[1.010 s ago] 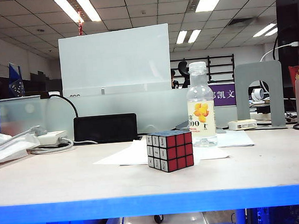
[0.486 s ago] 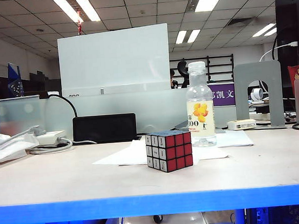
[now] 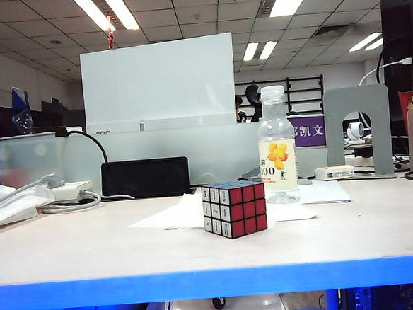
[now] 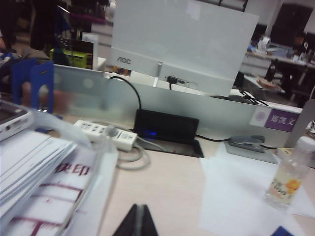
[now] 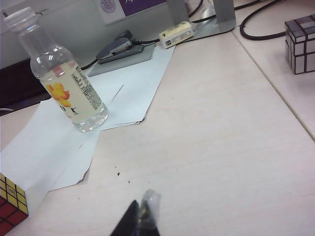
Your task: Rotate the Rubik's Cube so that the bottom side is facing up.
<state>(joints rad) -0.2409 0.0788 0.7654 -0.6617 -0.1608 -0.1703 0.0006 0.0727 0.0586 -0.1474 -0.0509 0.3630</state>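
From the exterior camera I see the black-framed Rubik's Cube (image 3: 234, 208) sitting on the pale wooden table (image 3: 92, 248), just in front of the white paper (image 3: 175, 215). One red face and one face with pale stickers turn toward me, and a darker face is on top. Just behind it and a little to the right stands a clear plastic bottle with an orange fruit label and white cap (image 3: 277, 146), upright and apart from the cube. Neither arm shows in this view.

On my left wrist camera, the left gripper (image 4: 137, 222) shows only as dark fingertips pressed together, holding nothing, raised over the table's left part. Ahead of it lie a stack of printed papers with red characters (image 4: 34, 187), a white power strip (image 4: 106, 133) with its cable, and a black flat box (image 4: 166, 127) against the frosted divider. The bottle (image 4: 288, 176) stands far off to the side.

On my right wrist camera, the right gripper (image 5: 139, 216) also has its tips closed together, empty, above bare table. The cube (image 5: 11, 204) is at the frame's edge, showing yellow and red stickers, well apart from the gripper. A silver mirror-finish cube (image 5: 300, 43) sits on the neighbouring table surface.
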